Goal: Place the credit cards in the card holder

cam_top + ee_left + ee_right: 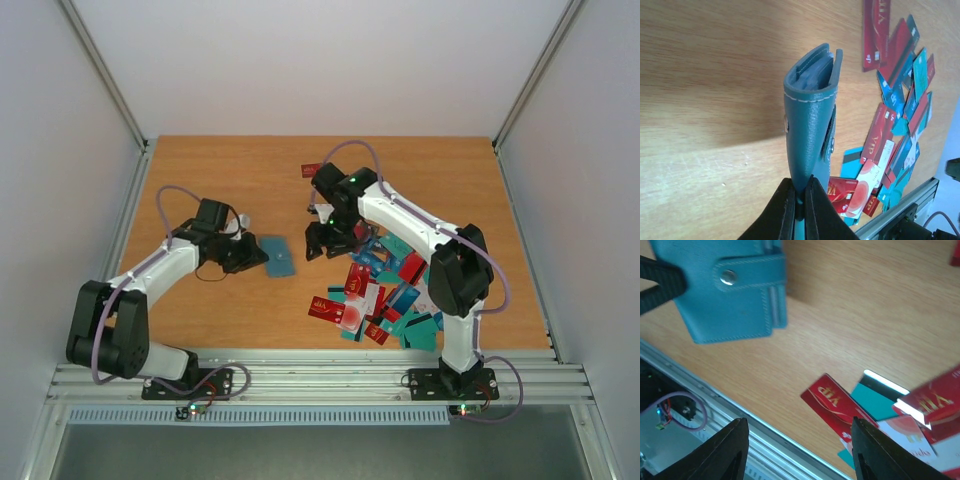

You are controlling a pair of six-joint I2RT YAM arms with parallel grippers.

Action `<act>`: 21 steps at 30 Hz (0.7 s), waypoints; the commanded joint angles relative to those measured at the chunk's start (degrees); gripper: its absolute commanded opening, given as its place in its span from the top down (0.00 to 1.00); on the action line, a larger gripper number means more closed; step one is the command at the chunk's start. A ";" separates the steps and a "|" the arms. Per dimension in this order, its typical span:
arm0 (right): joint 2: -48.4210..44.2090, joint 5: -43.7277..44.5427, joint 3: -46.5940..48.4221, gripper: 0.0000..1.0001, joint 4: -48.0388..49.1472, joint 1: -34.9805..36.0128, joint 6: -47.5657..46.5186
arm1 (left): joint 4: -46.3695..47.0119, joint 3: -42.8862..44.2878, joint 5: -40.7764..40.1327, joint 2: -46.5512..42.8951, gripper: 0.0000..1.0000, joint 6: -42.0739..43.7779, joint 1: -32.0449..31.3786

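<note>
The card holder (810, 130), centre frame in the left wrist view, has its lower edge pinched by the left gripper (800, 200) below it; the right gripper (800, 432) hangs spread near the credit cards (832, 400).

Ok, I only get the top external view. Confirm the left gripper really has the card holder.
Observer: The left wrist view shows the left gripper shut on one edge of the card holder.
Operator: Say whether it is open.
Observer: Folded, but its far end gapes slightly, showing greyish-blue pockets.
Operator: Now the other arm.
Observer: The right gripper is open and empty, a red VIP card just ahead of it.
</note>
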 commanded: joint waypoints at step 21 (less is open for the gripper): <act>5.61 -7.88 7.12 0.51 3.74 1.24 0.61 | -11.26 16.11 -2.21 1.02 1.00 -3.44 -10.52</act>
